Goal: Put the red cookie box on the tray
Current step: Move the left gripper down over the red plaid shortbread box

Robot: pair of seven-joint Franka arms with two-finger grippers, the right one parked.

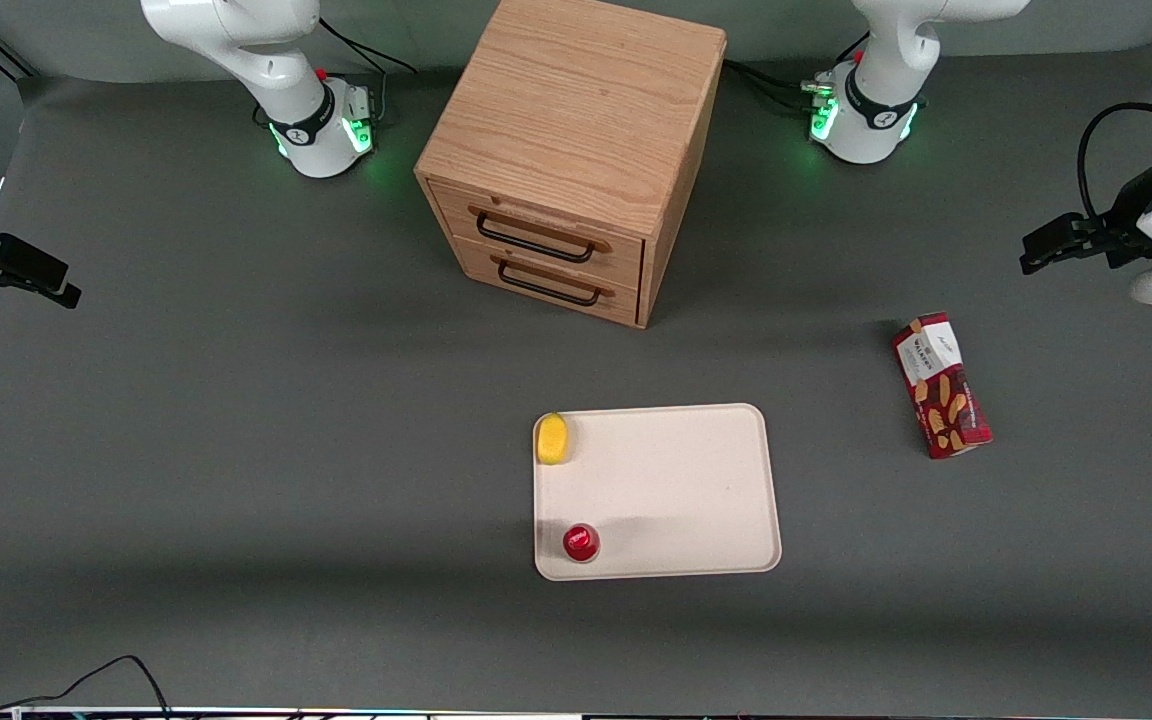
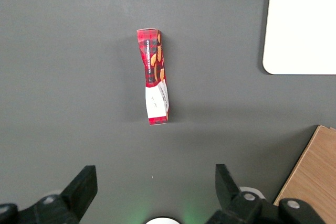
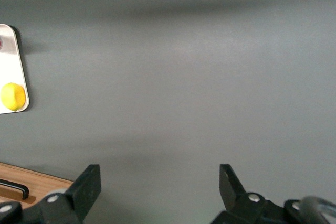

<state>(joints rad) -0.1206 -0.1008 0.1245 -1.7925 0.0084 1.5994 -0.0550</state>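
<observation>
The red cookie box (image 1: 941, 398) stands on its long narrow side on the grey table toward the working arm's end, its white label end pointing away from the front camera. It is well apart from the cream tray (image 1: 676, 490). My left gripper (image 1: 1036, 255) hangs above the table, farther from the front camera than the box and not touching it. In the left wrist view the gripper (image 2: 155, 179) stands open with only bare table between its fingers. The box (image 2: 156, 85) lies lengthwise ahead of the gap, and a corner of the tray (image 2: 302, 24) shows beside it.
A yellow fruit-like object (image 1: 553, 438) and a small round red object (image 1: 581, 542) sit on the tray along its edge toward the parked arm. A wooden two-drawer cabinet (image 1: 576, 150) stands farther from the front camera than the tray.
</observation>
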